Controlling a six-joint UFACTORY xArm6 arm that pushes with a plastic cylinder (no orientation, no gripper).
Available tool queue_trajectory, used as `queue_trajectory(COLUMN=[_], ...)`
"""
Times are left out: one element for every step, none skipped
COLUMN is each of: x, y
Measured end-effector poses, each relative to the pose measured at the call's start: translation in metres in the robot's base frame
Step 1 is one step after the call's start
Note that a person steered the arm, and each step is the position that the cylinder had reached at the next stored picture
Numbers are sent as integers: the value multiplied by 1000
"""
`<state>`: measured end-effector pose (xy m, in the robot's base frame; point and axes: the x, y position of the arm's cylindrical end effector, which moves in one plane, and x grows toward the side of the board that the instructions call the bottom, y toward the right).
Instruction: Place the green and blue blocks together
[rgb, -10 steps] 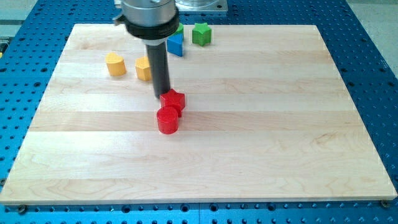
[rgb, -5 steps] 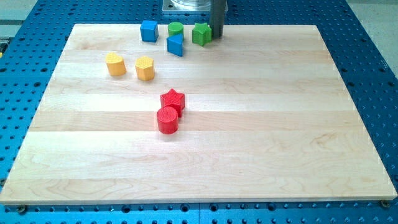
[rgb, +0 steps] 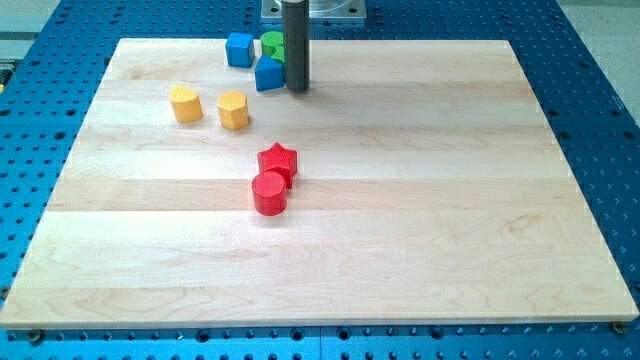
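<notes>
Spread across a blue perforated table (rgb: 600, 120), a pale wooden board (rgb: 420, 220), with a straight dark rod (rgb: 295, 45) standing near the view's top and my tip (rgb: 297, 90) set just right of a blue wedge-like block (rgb: 267, 74); nothing of a pincer shown, so its state cannot be told. Clustered by the rod at the board's top edge, a green block (rgb: 270, 42), partly hidden so its shape is unclear, just behind the wedge, and a blue cube (rgb: 239, 49) just left of the green. Lower down and well apart, a yellow heart (rgb: 185, 103) beside a second yellow block (rgb: 233, 109), then a red star (rgb: 278, 159) touching a red cylinder (rgb: 269, 193).
</notes>
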<state>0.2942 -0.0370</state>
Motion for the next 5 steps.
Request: queue_trajectory(x=[0,0,0,0,-42], y=[-13,-34,-64,-119,-141])
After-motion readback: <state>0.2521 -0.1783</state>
